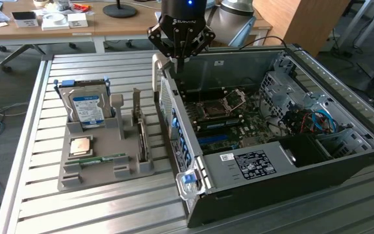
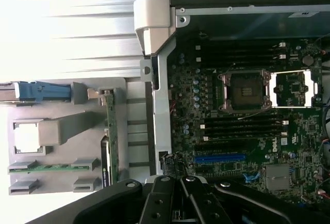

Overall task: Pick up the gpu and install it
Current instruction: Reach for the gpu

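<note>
Green along its thin top edge, the gpu (image 1: pixel 140 136) (image 2: pixel 109 131) stands on its long side in a slot of the grey tray (image 1: pixel 102 170) (image 2: pixel 62 131), on the side of the tray nearest the computer case (image 1: pixel 343 161). Its silver end bracket rises at the far end in the exterior view. It is seen edge-on, so its faces cannot be made out. On the same tray a hard drive (image 1: pixel 86 108) stands upright with a blue-and-white label whose print is too small to read. A square processor chip (image 1: pixel 80 145) (image 2: pixel 26 137) lies flat and a narrow green memory stick (image 1: pixel 102 159) (image 2: pixel 51 167) stands on its long edge nearer the front. The case lies open on the slatted metal counter (image 1: pixel 76 214). Inside it the power supply carries a black label (image 1: pixel 252 163) with white print that cannot be read, and the motherboard (image 1: pixel 239 122) shows an open processor socket (image 2: pixel 245 91) and a blue slot (image 2: pixel 219 158). The black pincer (image 1: pixel 179 59) (image 2: pixel 181 203) bears pale lettering on its body, reading 'ROBOTIQ'. It hangs over the case's rear wall, on the side facing the tray, with its fingers pressed together on nothing and well apart from the gpu.
</note>
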Robot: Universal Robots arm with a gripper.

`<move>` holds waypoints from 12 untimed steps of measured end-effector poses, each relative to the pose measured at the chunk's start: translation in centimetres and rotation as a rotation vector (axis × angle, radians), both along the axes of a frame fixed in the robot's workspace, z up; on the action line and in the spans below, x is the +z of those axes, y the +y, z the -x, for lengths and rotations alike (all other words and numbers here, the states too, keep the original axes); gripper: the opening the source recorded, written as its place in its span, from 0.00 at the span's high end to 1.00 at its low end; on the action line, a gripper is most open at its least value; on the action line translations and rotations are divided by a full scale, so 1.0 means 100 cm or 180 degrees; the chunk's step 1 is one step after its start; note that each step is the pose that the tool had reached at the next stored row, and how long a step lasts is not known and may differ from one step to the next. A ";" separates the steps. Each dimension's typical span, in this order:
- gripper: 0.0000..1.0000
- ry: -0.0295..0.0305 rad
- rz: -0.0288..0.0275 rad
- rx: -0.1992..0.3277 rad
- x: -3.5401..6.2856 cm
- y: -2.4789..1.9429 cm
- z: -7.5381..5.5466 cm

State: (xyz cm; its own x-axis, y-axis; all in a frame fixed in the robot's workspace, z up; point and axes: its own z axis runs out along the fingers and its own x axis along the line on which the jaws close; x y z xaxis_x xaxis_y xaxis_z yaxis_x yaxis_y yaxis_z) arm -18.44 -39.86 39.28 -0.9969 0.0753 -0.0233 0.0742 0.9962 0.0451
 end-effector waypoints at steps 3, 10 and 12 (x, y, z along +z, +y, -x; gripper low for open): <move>0.89 0.0000 0.0000 0.0000 0.0000 0.0000 0.003; 0.89 0.0000 0.0000 0.0000 -0.0001 0.0000 0.011; 0.89 0.0000 0.0000 0.0000 -0.0001 0.0001 0.014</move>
State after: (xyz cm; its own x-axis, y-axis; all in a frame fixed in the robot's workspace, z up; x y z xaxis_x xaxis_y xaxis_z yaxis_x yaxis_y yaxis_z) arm -19.81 -39.85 39.27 -0.9969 0.0753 -0.0233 0.0742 0.9962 0.0451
